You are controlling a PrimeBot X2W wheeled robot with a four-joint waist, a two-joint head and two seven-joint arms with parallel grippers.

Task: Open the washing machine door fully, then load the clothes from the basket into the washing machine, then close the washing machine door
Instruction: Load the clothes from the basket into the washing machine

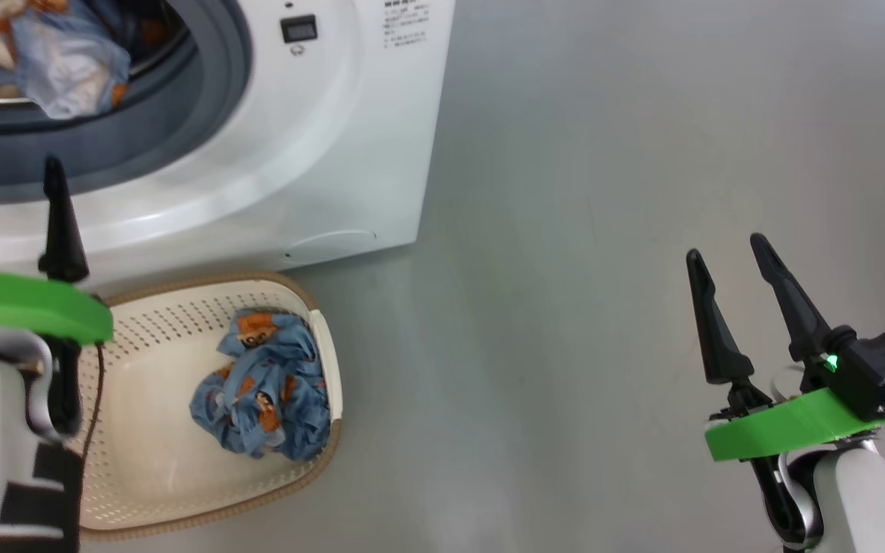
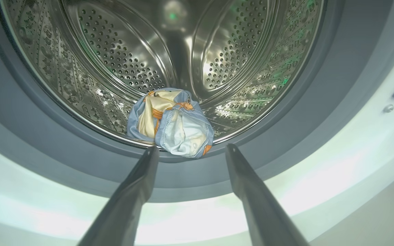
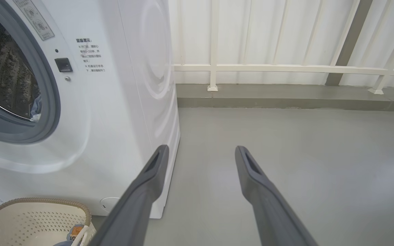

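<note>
The white washing machine (image 1: 350, 130) stands with its mouth uncovered; its door is out of view. One light-blue printed garment (image 2: 171, 123) lies at the front lip of the steel drum (image 2: 115, 61), also seen from the head view (image 1: 43, 54). A second blue garment (image 1: 266, 384) is bunched in the cream basket (image 1: 143, 461) on the floor before the machine. My left gripper (image 1: 18, 180) is open and empty, its fingertips just outside the grey gasket (image 2: 29, 130), short of the garment in the drum. My right gripper (image 1: 727, 250) is open and empty over bare floor, far right of the basket.
Grey floor (image 1: 604, 192) stretches to the right of the machine. In the right wrist view a white railing (image 3: 286, 68) and a low grey kerb run along the back wall. The basket (image 3: 29, 218) sits against the machine's lower front.
</note>
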